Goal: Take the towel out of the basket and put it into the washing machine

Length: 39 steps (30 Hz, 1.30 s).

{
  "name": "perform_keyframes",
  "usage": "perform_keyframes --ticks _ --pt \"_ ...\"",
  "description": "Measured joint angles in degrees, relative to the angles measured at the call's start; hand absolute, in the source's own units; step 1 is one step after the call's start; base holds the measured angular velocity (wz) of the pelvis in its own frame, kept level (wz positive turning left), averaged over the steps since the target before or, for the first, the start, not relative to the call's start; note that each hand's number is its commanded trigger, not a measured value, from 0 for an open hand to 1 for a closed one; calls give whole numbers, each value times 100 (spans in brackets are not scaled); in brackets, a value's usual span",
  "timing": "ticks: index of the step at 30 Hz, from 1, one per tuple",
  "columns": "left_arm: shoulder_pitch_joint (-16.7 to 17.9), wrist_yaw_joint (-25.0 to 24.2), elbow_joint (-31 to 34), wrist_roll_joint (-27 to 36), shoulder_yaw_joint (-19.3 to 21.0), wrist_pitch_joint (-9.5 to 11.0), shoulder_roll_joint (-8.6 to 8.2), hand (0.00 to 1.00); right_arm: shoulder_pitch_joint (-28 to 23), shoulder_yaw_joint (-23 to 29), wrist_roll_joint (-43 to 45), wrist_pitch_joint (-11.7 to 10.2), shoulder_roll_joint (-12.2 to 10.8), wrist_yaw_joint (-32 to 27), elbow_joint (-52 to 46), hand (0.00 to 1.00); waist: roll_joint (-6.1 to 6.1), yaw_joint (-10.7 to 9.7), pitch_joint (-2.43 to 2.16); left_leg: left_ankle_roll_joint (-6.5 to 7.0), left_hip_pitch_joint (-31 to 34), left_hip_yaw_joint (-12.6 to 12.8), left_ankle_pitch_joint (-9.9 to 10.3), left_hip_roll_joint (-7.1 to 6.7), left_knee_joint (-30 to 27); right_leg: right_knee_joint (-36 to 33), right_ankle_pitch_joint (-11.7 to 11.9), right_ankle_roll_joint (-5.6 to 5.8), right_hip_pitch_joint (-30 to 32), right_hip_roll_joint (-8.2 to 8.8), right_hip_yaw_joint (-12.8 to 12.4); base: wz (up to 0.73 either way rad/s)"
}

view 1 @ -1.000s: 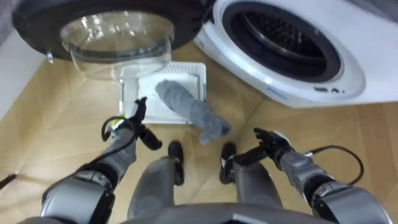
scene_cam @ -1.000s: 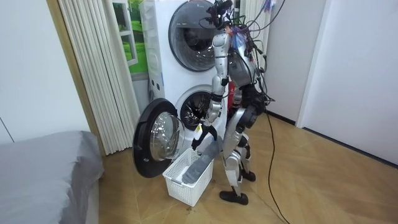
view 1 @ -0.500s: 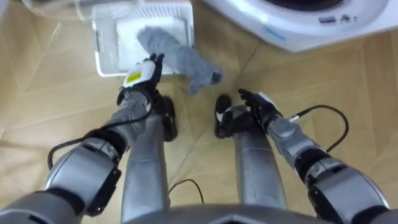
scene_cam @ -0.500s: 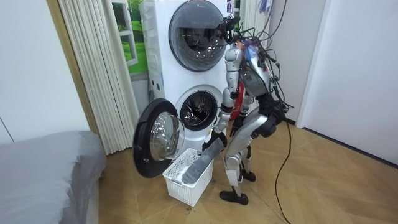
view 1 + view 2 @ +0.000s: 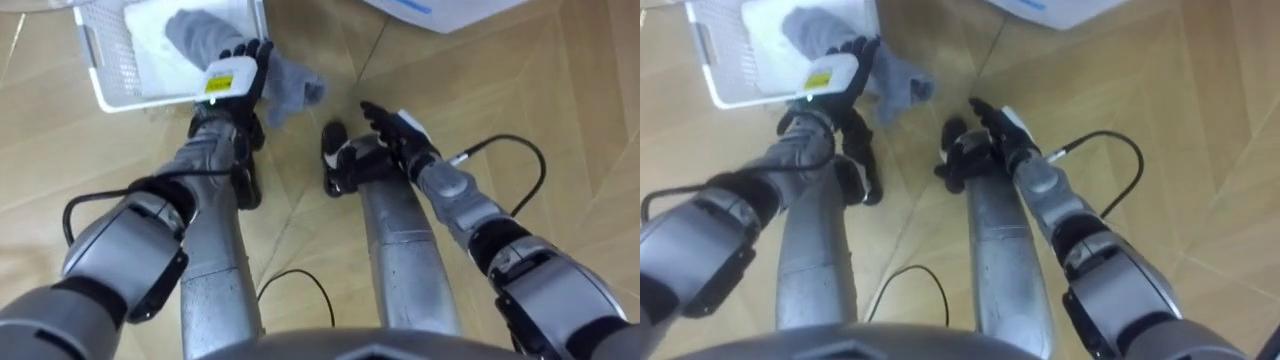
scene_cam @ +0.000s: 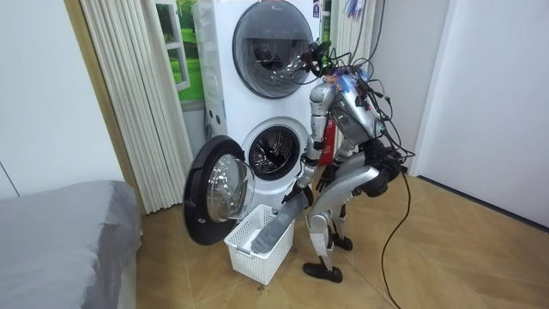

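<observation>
On the wooden floor (image 5: 560,120) the washing machine (image 6: 225,112) stands behind the white basket (image 5: 110,90), its door (image 6: 214,202) open. The robot bends over the basket. The grey towel (image 5: 200,35) lies in the basket, draped over its near corner. The left hand (image 5: 235,75), fingers straight, is at that corner over the towel. The right hand (image 5: 395,130), fingers spread, hangs right of the basket.

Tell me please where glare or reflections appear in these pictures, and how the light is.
Room view: even indoor light; the open door shows pale reflections in its glass, and the upper door mirrors the room darkly. Left eye view: soft light on the wooden floor, no strong glare; the white basket looks bright.
</observation>
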State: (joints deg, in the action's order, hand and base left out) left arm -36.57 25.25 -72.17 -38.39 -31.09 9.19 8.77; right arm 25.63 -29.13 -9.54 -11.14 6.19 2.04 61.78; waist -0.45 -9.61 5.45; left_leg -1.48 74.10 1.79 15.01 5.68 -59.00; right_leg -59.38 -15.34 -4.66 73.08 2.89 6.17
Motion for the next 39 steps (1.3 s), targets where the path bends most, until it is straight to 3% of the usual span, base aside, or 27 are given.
perform_keyframes --ticks 7,15,16,17,18,34,39 --pt "-65 425 17 -133 -252 12 -26 0 75 -13 -339 -136 -14 -9 -12 0 -7 -151 3 -40 257 -27 308 1 -510 -569 -320 -64 288 14 -14 1" --pt "-269 511 -66 -130 -525 126 18 0 289 -178 -367 -127 -103 12 71 0 -44 -167 32 -86 416 -57 446 83 -571 -555 -371 -126 423 -14 39 -6" --pt "-298 450 -65 -130 -533 140 11 21 316 -183 -354 -126 -112 15 72 0 -55 -158 38 -88 451 -60 467 101 -578 -537 -371 -126 450 -35 38 -11" --pt "-345 367 -95 -132 -564 159 12 93 369 -183 -334 -126 -114 32 80 0 -59 -131 40 -78 495 -55 484 120 -595 -530 -372 -123 492 -52 36 -14" --pt "-363 313 -101 -132 -569 168 13 100 374 -183 -333 -125 -114 51 98 0 -56 -127 42 -67 519 -53 494 140 -618 -530 -374 -120 510 -67 38 -17" --pt "-676 -630 -116 -108 -584 108 126 100 822 -169 -381 5 -184 185 319 0 -110 -90 82 -20 645 40 572 135 -482 -409 -446 -77 683 -65 -39 -1" --pt "-653 -865 -146 -102 -819 77 113 100 818 -204 -456 5 -177 169 334 0 -111 -89 81 -20 615 47 570 126 -392 -322 -449 -72 654 -62 -43 1"
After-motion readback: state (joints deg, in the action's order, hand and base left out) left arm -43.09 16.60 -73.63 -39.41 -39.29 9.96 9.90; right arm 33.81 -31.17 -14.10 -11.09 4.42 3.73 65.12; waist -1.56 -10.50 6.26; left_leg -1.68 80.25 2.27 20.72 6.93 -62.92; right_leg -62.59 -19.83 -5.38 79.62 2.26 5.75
